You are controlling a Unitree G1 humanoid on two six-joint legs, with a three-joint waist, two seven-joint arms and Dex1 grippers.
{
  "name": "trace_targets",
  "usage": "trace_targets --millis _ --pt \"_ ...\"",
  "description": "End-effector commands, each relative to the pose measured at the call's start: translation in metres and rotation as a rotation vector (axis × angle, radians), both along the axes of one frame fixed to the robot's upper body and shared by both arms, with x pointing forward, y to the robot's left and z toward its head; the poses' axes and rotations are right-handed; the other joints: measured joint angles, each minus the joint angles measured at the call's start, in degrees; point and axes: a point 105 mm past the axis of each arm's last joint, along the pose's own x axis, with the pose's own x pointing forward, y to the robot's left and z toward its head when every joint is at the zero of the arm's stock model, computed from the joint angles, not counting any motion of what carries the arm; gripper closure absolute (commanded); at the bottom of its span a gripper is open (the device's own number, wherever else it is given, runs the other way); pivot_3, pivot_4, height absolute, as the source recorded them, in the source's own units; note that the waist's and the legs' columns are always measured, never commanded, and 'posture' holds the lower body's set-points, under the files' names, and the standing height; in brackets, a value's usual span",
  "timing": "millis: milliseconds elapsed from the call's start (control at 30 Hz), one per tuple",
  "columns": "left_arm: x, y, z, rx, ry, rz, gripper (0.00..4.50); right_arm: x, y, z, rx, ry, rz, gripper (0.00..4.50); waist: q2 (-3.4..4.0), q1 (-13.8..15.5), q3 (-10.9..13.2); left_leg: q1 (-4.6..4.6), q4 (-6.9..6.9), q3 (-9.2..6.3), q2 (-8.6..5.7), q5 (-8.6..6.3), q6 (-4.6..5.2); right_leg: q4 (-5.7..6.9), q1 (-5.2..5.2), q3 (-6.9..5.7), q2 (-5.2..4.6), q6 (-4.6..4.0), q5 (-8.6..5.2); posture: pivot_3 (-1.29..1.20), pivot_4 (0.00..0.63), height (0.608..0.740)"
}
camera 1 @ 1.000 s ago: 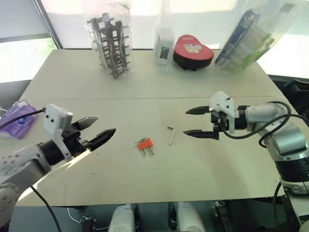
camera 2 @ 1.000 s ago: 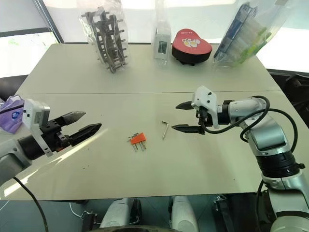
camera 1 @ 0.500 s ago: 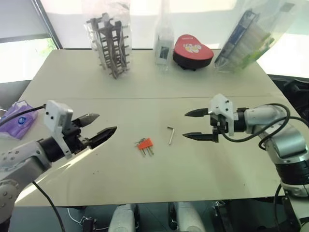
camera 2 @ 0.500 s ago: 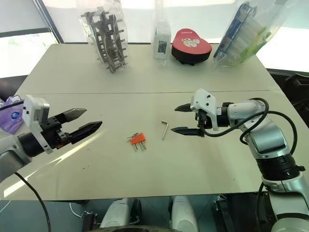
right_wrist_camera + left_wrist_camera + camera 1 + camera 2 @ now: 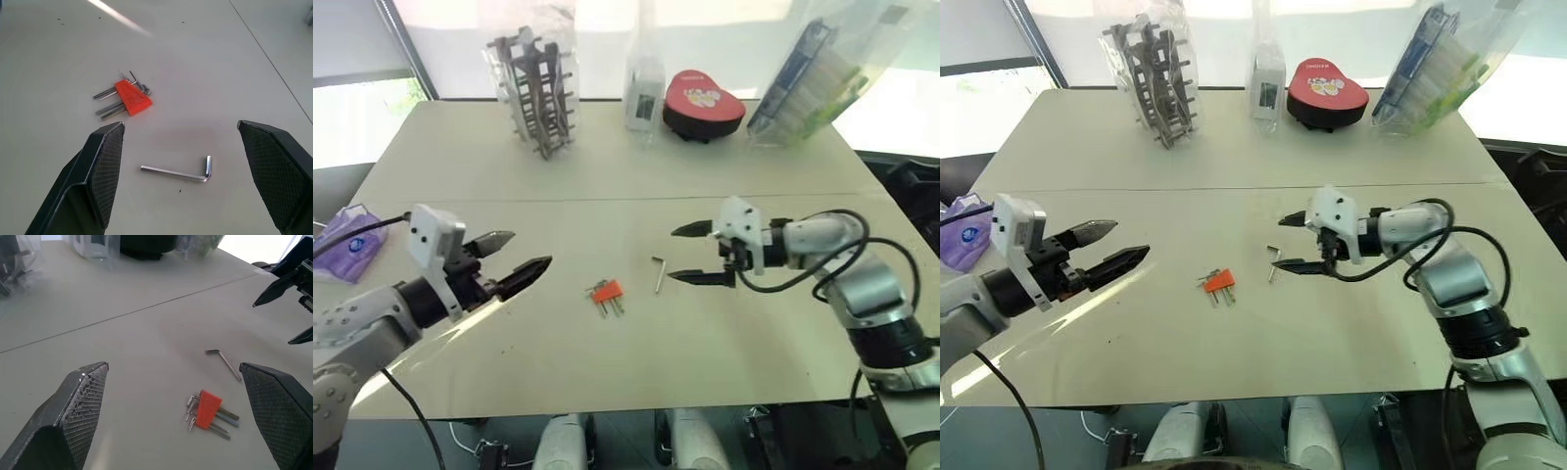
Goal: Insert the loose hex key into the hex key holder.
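So, right gripper (image 5: 693,255) lined up on the loose hex key (image 5: 658,273), claws apart, nothing grabbed.

Key lies flat just right of the hex key holder (image 5: 607,291); left gripper (image 5: 517,257) gapes too. Thin rod could easily skid from closing fingers.

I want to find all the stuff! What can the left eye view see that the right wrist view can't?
Left eye view alone: the left end effector, a red heart-shaped case, and bagged items at the table's far edge. Right wrist view alone: a close look at the bent end of the loose hex key. Both share that key, the hex key holder and the open right end effector.
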Motion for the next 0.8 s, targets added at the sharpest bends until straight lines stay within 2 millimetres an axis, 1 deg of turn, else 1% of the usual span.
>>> trace_targets --millis 33,133,233,400,500,667,800 --pt "-0.001 -0.003 0.006 0.004 -0.044 -0.003 0.00 0.008 0.011 -0.005 -0.052 -0.080 0.030 0.69 0.01 0.04 0.01 0.00 0.00 0.00 0.00 0.05 -0.09 0.00 0.00 -0.01 0.00 0.00 0.00 0.00 0.150 0.740" --pt "-0.001 -0.003 0.006 0.009 -0.046 0.008 0.00 0.017 0.026 -0.022 -0.114 -0.117 0.070 0.69 0.01 0.00 0.01 0.00 0.00 0.01 0.00 0.08 -0.14 0.00 0.00 -0.01 0.00 0.00 0.00 0.00 0.150 0.740" --pt "-0.002 -0.002 0.005 0.020 -0.046 0.017 0.00 0.022 0.034 -0.033 -0.164 -0.148 0.103 0.69 0.02 -0.05 0.01 0.00 -0.01 0.00 0.00 0.13 -0.22 0.01 0.00 -0.01 0.00 0.00 0.00 0.00 0.150 0.740" --pt "-0.003 0.001 0.005 0.024 -0.053 0.044 0.00 0.023 0.046 -0.044 -0.186 -0.160 0.151 0.69 0.02 -0.03 0.01 -0.01 -0.01 0.00 0.00 0.14 -0.24 0.01 0.01 -0.02 0.00 0.00 0.00 0.00 0.150 0.740" --pt "-0.007 -0.001 0.007 0.025 -0.058 0.056 0.00 0.020 0.053 -0.054 -0.210 -0.162 0.191 0.69 0.02 -0.12 0.01 -0.01 -0.01 -0.01 0.00 0.15 -0.26 0.01 0.01 -0.02 -0.01 0.01 0.00 0.00 0.150 0.740" --pt "-0.007 0.002 0.011 0.024 -0.061 0.075 0.00 0.015 0.060 -0.060 -0.197 -0.143 0.225 0.69 0.02 -0.09 0.01 0.00 -0.01 -0.05 0.01 0.17 -0.30 0.04 0.01 -0.03 -0.01 0.01 0.00 0.00 0.150 0.740" --pt "-0.005 0.003 0.007 0.022 -0.053 0.085 0.00 0.014 0.070 -0.062 -0.176 -0.125 0.242 0.69 0.03 -0.16 0.02 0.00 -0.01 -0.05 0.01 0.17 -0.31 0.04 0.01 -0.05 0.00 0.01 0.00 0.00 0.150 0.740"
